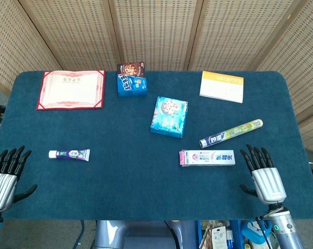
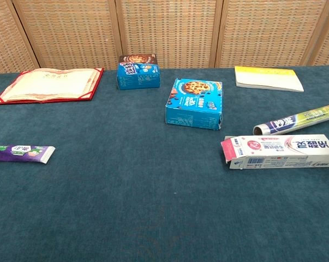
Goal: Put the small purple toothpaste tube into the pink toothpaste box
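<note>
On the table (image 1: 146, 187), the tube (image 1: 69, 154) lies left, the toothpaste box (image 1: 206, 157) right, a roll (image 1: 231, 133) just behind it, and a biscuit box (image 1: 169, 116) between them, farther back.

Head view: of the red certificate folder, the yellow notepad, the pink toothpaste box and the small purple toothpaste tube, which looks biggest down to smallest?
1. red certificate folder
2. yellow notepad
3. pink toothpaste box
4. small purple toothpaste tube

The folder and notepad lie farther from the camera, so their true lead may be greater.
</note>
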Controlling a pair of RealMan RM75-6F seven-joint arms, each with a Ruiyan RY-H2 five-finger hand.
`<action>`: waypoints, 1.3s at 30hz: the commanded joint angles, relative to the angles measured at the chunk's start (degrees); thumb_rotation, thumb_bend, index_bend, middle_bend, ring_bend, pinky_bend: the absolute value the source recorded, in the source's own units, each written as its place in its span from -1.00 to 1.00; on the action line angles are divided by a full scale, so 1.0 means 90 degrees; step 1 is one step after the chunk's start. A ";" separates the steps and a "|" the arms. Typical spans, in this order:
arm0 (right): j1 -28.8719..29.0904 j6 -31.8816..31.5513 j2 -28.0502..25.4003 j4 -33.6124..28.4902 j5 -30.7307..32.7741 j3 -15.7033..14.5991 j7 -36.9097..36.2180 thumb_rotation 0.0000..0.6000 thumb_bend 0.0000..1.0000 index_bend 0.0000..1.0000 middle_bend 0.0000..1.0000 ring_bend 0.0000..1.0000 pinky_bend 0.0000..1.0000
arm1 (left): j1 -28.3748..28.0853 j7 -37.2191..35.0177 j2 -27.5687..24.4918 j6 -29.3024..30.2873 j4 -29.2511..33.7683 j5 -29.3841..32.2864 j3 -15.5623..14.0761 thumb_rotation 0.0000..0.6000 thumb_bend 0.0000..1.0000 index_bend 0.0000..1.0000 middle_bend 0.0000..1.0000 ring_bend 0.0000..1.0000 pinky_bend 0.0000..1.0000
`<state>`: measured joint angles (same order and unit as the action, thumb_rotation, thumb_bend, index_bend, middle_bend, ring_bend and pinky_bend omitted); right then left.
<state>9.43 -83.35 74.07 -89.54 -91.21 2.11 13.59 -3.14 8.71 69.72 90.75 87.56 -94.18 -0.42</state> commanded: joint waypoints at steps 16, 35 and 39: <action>0.0015 0.0103 -0.0043 -0.0113 -0.0001 -0.0055 0.0071 1.00 -1.00 -1.00 -1.00 -1.00 -1.00 | -0.0036 0.0130 0.0050 -0.0084 0.0010 -0.0022 -0.0022 1.00 -0.60 -1.00 -1.00 -1.00 -1.00; 0.0046 0.0213 0.0002 -0.0087 -0.0021 -0.0113 0.0080 1.00 -1.00 -1.00 -1.00 -1.00 -1.00 | -0.0319 0.0275 -0.0211 -0.0564 0.0342 0.0410 0.0244 1.00 -0.60 -1.00 -1.00 -1.00 -1.00; 0.0049 0.0222 -0.0001 -0.0091 -0.0025 -0.0121 0.0074 1.00 -1.00 -1.00 -1.00 -1.00 -1.00 | -0.0514 0.0314 -0.0388 -0.0893 0.0483 0.0668 0.0398 1.00 -0.60 -1.00 -1.00 -1.00 -1.00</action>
<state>9.87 -81.35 74.06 -90.36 -91.44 1.02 14.25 -6.80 11.27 67.10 84.14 91.22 -89.34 2.37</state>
